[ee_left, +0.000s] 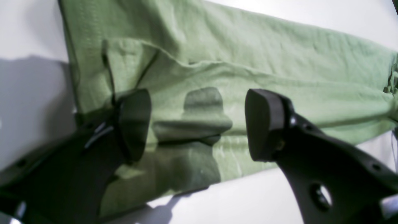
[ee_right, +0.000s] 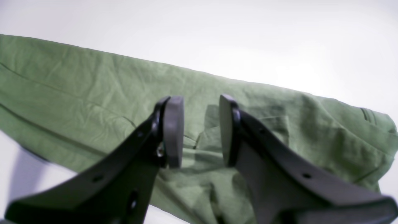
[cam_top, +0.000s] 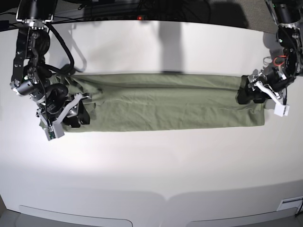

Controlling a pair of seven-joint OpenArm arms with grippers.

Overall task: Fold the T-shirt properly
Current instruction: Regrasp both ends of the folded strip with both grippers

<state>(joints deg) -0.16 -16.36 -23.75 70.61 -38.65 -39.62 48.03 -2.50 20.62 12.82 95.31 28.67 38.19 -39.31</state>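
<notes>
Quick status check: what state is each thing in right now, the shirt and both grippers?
T-shirt: lying flat on the table, folded lengthwise into a long narrow band, slightly wrinkled.
Left gripper: open, fingers spread wide just above one end of the shirt, holding nothing.
Right gripper: fingers partly apart over the other end, no cloth visibly pinched between them.

No readable text, label, brand, number or sign showed in any view. The T-shirt [cam_top: 165, 109] bore no print that could be made out, and the small white tag at five o'clock on the bench [cam_top: 289, 205] was too small to read.
</notes>
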